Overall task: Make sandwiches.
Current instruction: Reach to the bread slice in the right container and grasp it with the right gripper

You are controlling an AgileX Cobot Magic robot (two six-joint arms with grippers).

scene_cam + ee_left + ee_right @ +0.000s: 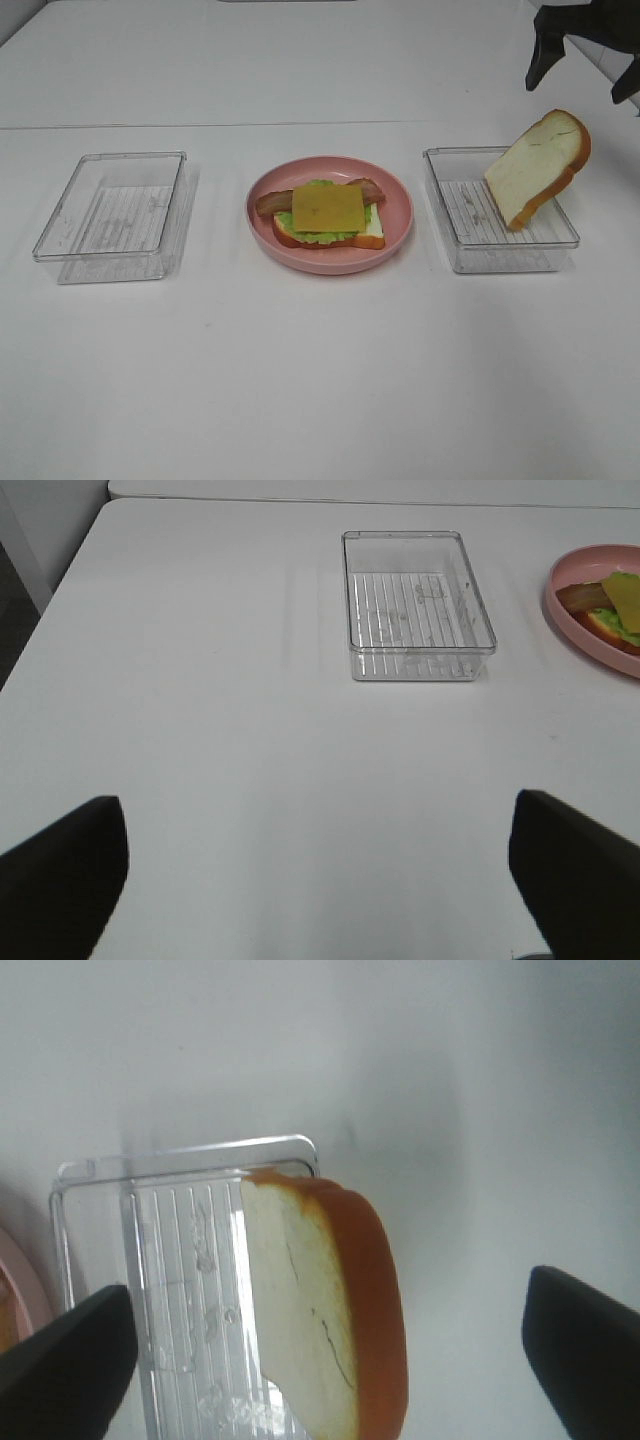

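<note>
A clear plastic tray (pixel 110 215) is sitting well to the left of the pink plate (pixel 330 214), lying flat on the white table (pixel 320 380), and the left gripper (pixel 320 880) is hovering on the near side of that tray with its two dark fingers (pixel 60 875) spread wide apart and nothing between them. The pink plate is resting at the middle, and on it a partly built sandwich (pixel 328 214) is lying: a bread slice at the bottom, green lettuce over it, a brown bacon strip crossing it, and a yellow cheese slice (pixel 328 207) on top. To the right of the plate a second clear tray (pixel 497 212) is standing, and a loose bread slice (pixel 537 168) is leaning tilted in it, its lower edge inside the tray and its crusted top propped over the tray's far right rim. The right gripper (pixel 330 1350) is hanging above that slice with its fingers (pixel 590 1345) wide apart, touching nothing.
</note>
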